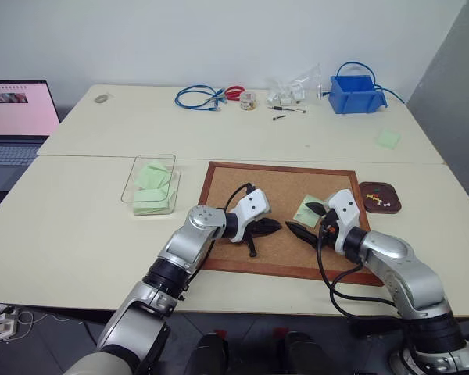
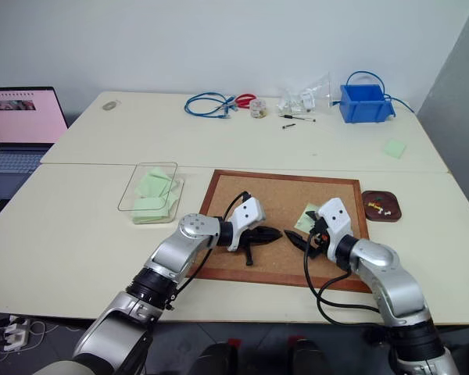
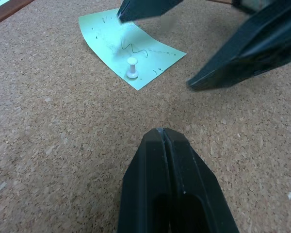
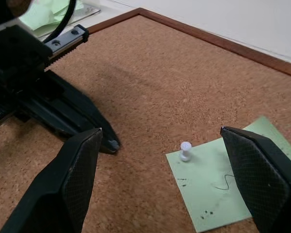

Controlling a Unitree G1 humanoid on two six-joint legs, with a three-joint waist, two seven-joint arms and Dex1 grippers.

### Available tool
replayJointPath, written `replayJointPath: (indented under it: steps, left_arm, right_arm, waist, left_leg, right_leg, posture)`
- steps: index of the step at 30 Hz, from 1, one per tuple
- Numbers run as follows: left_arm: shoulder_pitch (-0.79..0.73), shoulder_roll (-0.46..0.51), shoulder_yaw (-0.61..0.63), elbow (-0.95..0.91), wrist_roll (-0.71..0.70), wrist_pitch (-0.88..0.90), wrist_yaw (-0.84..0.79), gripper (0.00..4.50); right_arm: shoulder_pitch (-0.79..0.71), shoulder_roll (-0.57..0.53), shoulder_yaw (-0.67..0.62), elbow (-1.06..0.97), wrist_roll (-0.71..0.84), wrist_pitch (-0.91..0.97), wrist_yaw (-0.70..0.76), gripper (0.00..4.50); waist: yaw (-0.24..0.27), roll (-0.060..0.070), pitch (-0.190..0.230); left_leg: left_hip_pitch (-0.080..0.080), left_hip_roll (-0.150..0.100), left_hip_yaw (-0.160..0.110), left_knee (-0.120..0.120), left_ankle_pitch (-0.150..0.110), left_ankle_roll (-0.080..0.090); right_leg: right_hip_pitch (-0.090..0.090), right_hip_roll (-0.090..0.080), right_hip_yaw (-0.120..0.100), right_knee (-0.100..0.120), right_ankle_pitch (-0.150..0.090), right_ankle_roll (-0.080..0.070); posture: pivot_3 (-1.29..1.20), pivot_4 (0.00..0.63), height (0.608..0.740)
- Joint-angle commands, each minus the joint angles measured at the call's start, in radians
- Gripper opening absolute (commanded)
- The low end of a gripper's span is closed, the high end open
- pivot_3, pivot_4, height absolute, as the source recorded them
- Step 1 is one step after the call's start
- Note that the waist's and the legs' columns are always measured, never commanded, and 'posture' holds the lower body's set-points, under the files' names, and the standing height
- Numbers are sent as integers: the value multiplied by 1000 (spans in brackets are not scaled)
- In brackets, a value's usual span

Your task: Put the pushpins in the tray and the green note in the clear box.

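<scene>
Centre of the head view, the cork board (image 1: 242, 195) sat on the table (image 1: 86, 219), both arms out over it. The left gripper (image 1: 272, 227) hovered over the middle of the board, its two black fingers pressed tightly together with nothing between them. Just to its right in the frame, the right gripper (image 1: 306, 219) had its fingers spread wide apart, empty, one tip over the green note (image 1: 305, 211) and the other lower down on bare cork.

The green note lay flat on the board's right half, a little scribble on it, and a whitish pushpin (image 4: 185, 151) stood upright in it near one corner, still pinning it down.

At the right edge of the board, just off the frame, sat the tray (image 1: 380, 197), dark brown, with a few pushpins (image 1: 379, 198) already in it. Left of the board was the clear box (image 1: 150, 183), holding several pale green slips (image 1: 152, 190). One more green slip (image 1: 388, 139) lay alone at upper right, near the blue bin (image 1: 356, 94).
</scene>
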Motion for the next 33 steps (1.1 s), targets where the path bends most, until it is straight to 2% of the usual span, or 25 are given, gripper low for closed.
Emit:
replayJointPath:
  steps: [1,6,9,14,16,26,33]
  left_arm:
    - [13,3,-29,32,27,11,-4,0]
    - [16,3,-28,27,26,14,-3,0]
    - [17,2,-28,25,25,15,-2,0]
    - [18,2,-29,23,24,14,-3,0]
    - [19,1,-30,22,24,14,-3,0]
    - [19,-4,-33,20,23,17,-4,0]
    - [18,-6,-34,20,23,16,-4,0]
  right_arm:
    - [-25,17,-1,14,-11,-27,0,4140]
    - [-31,28,-5,50,-23,-44,7,4140]
    - [-34,34,-6,70,-27,-55,8,3662]
    - [-37,42,-5,88,-35,-70,12,2574]
    - [-37,42,-7,89,-35,-73,14,2400]
    - [-41,48,-13,94,-44,-80,8,127]
    - [-39,50,-15,92,-50,-79,10,36]
  waist:
    - [0,0,0]
    - [0,0,0]
    - [0,0,0]
    - [0,0,0]
    - [0,0,0]
    - [0,0,0]
    - [0,0,0]
  left_leg:
    - [0,0,0,0,0,0]
    - [0,0,0,0,0,0]
    - [0,0,0,0,0,0]
    - [0,0,0,0,0,0]
    - [0,0,0,0,0,0]
    - [0,0,0,0,0,0]
    - [0,0,0,0,0,0]
  right_leg:
    - [0,0,0,0,0,0]
    - [0,0,0,0,0,0]
    - [0,0,0,0,0,0]
    - [0,0,0,0,0,0]
    - [0,0,0,0,0,0]
    - [0,0,0,0,0,0]
    - [0,0,0,0,0,0]
  posture:
    - [0,150,740]
    - [0,150,740]
    - [0,150,740]
    - [0,150,740]
    - [0,150,740]
    - [0,150,740]
    - [0,150,740]
